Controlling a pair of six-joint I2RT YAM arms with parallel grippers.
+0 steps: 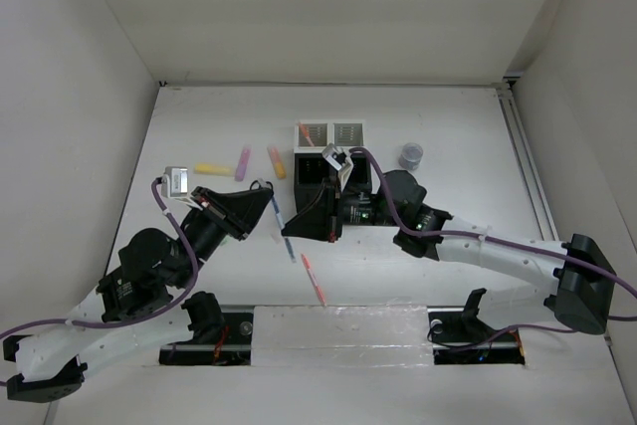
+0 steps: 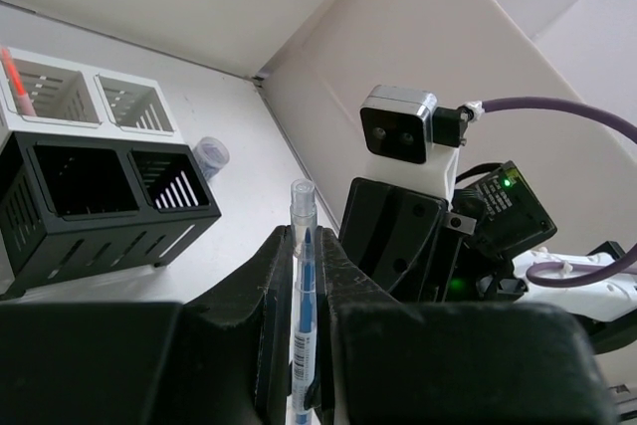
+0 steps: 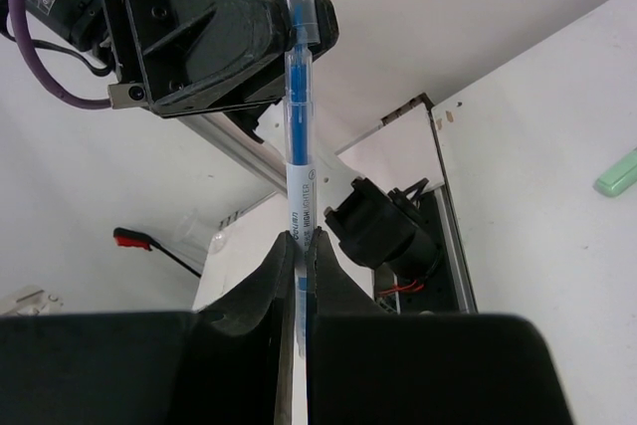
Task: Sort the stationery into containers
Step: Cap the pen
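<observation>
- Plainly, the blue pen [image 3: 297, 171] should be light and stiff, with a slick clear barrel (a printed label wraps its middle), so grip it across the barrel.
- The left gripper [image 2: 301, 281] and right gripper [image 3: 301, 246] each pinch it, one towards each end.
- From above, it sits at 7 o'clock of the black compartments [image 1: 307, 168].

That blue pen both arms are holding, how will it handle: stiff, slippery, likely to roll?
Probably stiff: the blue pen runs straight between left fingers and right fingers. Its smooth clear barrel may slip if gripped loosely. Thin and round, it likely rolls if dropped.
</observation>
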